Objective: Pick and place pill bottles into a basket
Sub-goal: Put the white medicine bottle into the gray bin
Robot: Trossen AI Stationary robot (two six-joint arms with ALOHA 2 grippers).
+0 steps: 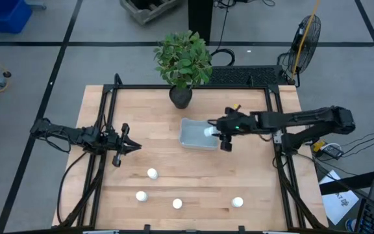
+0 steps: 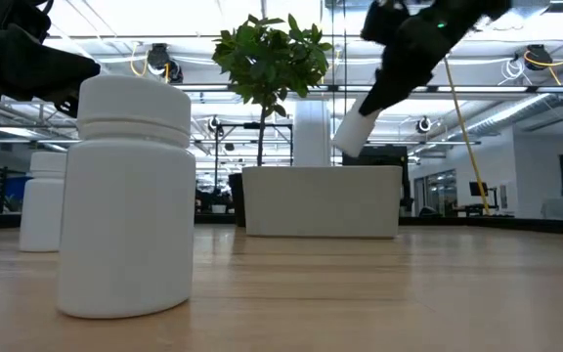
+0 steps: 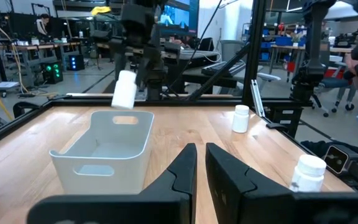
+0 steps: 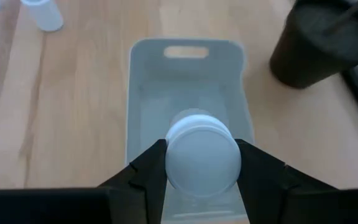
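Observation:
My right gripper [image 1: 217, 134] is shut on a white pill bottle [image 1: 208, 132] above the right end of the pale grey-blue basket [image 1: 190, 138]. The bottle hangs tilted over the basket in the low view [image 2: 358, 127] and the left wrist view [image 3: 124, 90]. Several more white bottles stand upright on their bases on the near half of the table [image 1: 152, 173] [image 1: 141, 195] [image 1: 177, 203] [image 1: 237, 202]. My left gripper [image 1: 138, 146] is shut and empty to the left of the basket, its fingers pointing toward it [image 3: 201, 165]. My right gripper pinches the bottle between its two fingers [image 4: 148, 168], one on each side of its round wall [image 4: 202, 158], at the end nearest the wrist. The fingers slant down from the table's right. The bottle is lifted clear and tilted, its free end [image 2: 352, 139] pointing down toward the basket.
A dark pot with a green plant [image 1: 181, 96] stands just behind the basket and shows close to it in the right wrist view [image 4: 319, 46]. A black frame [image 1: 109, 91] runs around the table. Bare wood lies between the basket and the standing bottles.

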